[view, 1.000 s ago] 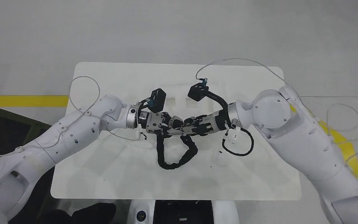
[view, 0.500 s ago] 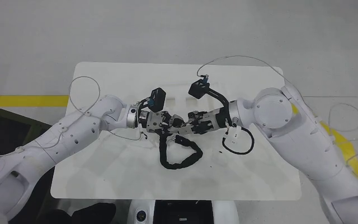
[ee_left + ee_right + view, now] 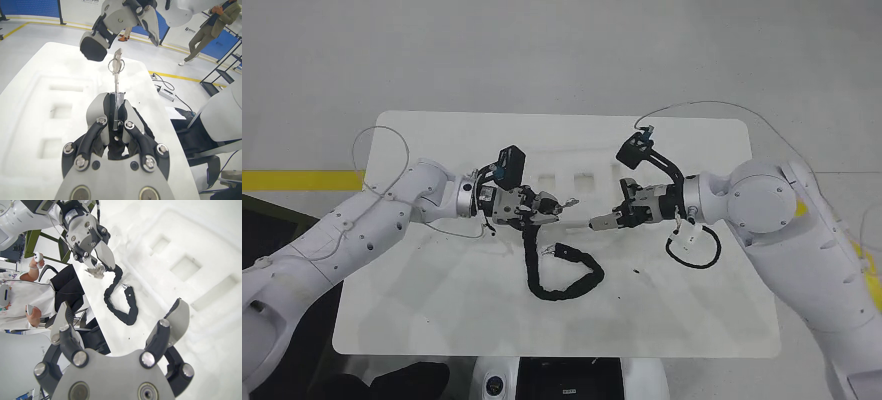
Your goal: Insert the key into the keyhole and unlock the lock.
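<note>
My left gripper is shut on the chrome head of the lock, held above the table. The key, with a small ring through it, sticks out of the keyhole toward the other arm. From the head the lock's black cable hangs to the table and loops there. Its free end with a metal pin lies loose beside the loop. A short gap to the right of the key, my right gripper stands open and holds nothing. In the left wrist view its fingers hover on either side beyond the key's bow.
A white foam tray with several rectangular recesses covers the far part of the table, behind both grippers. A black wire coils under the right forearm. Bare tabletop lies in front of the cable loop.
The right gripper has opened and drawn back to the right, leaving the key in the lock. The left gripper shifted slightly left with the lock, and the cable's pin end now lies free.
</note>
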Controlling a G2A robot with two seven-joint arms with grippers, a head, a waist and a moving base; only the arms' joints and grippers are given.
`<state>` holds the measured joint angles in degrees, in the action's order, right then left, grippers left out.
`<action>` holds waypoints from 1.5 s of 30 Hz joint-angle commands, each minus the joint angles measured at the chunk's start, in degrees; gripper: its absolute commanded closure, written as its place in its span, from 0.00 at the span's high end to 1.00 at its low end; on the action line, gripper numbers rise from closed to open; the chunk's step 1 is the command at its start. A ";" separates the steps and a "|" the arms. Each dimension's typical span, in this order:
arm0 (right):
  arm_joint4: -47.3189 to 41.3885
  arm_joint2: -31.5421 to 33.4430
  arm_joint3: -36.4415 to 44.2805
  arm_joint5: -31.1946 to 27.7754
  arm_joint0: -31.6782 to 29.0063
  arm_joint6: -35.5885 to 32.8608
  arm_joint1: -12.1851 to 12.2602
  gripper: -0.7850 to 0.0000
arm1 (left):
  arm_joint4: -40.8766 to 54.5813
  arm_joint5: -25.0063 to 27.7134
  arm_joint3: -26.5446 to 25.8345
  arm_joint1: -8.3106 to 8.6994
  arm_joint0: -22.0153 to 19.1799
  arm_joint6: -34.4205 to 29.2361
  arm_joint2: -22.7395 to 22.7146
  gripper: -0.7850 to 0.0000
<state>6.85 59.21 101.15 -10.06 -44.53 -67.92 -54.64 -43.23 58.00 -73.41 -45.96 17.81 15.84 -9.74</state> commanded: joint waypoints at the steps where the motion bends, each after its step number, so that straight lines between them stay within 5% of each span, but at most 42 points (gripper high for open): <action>1: 0.73 1.13 -0.29 0.20 -0.77 0.34 0.30 1.00 | -1.35 0.00 1.49 0.21 -0.72 -1.68 -0.02 0.00; 7: 1.67 4.25 -0.51 1.89 -3.07 0.79 1.11 1.00 | -0.83 -0.82 3.25 0.15 -1.63 -10.38 -0.72 0.05; 9: 2.33 4.92 -0.31 2.17 -3.52 1.06 1.29 1.00 | -0.17 -2.24 2.74 -0.18 -1.72 -14.16 -1.08 0.38; 10: 2.82 5.24 -0.26 2.26 -3.70 1.45 1.37 1.00 | 0.31 -3.13 2.32 -0.38 -1.77 -15.87 -1.31 0.81; 11: 3.36 5.48 -0.19 2.16 -3.91 1.85 1.44 1.00 | 0.99 -3.68 2.03 -0.59 -1.70 -17.19 -1.53 1.00; 19: 8.06 6.03 -2.45 -1.45 -4.25 6.70 1.58 1.00 | 3.86 -2.54 3.03 -2.17 -0.43 -15.61 -4.68 1.00; 32: 15.84 10.72 -12.13 -5.53 1.72 16.43 1.85 1.00 | -17.53 0.00 9.78 -2.90 -1.56 11.41 -14.96 1.00; 45: 24.59 11.02 -16.65 -3.87 8.47 19.18 1.78 1.00 | -33.27 0.00 16.75 -4.22 -4.52 29.83 -16.22 1.00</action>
<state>31.05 70.29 84.62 -14.15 -36.26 -48.86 -52.85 -75.70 58.00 -56.86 -49.99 13.39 44.68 -26.11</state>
